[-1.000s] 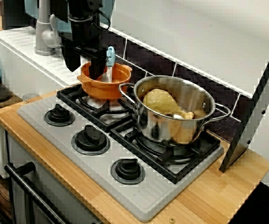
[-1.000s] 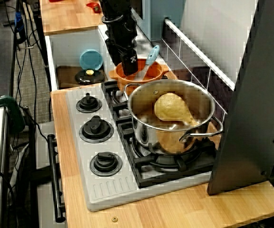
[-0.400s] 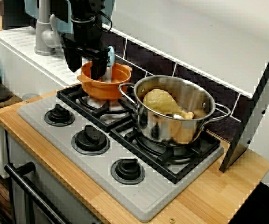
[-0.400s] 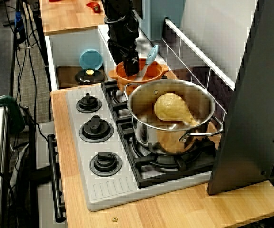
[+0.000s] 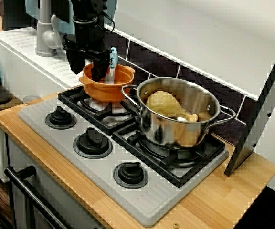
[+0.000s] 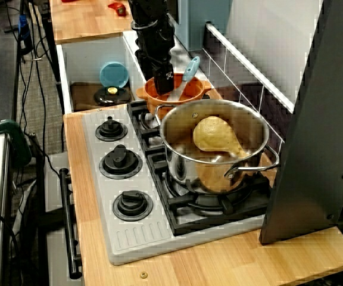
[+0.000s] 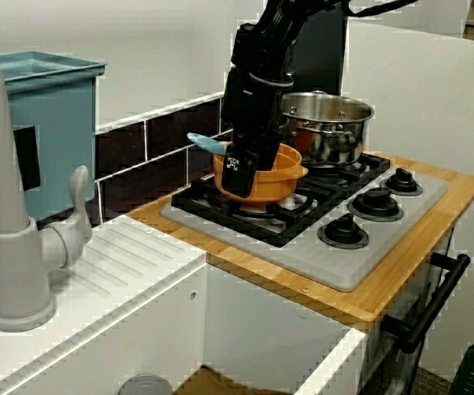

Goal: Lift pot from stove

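Wooden counter (image 5: 214,205), grey stove (image 5: 56,136) centre frame. Orange pot (image 5: 108,86) on rear burner, upper left. Gripper (image 5: 87,69) straddles pot rim, jaws closing on wall. Risk: thin rim grip slips, pot tilts, bumps adjacent steel pot (image 5: 178,114).

Black arm (image 7: 257,78), white-marked gripper (image 7: 239,169)

pot base (image 5: 106,95): it is touching the grate.
my tool (image 5: 87,71): finger inside pot is hiding its tip.
arm top: frame edge is cutting it.
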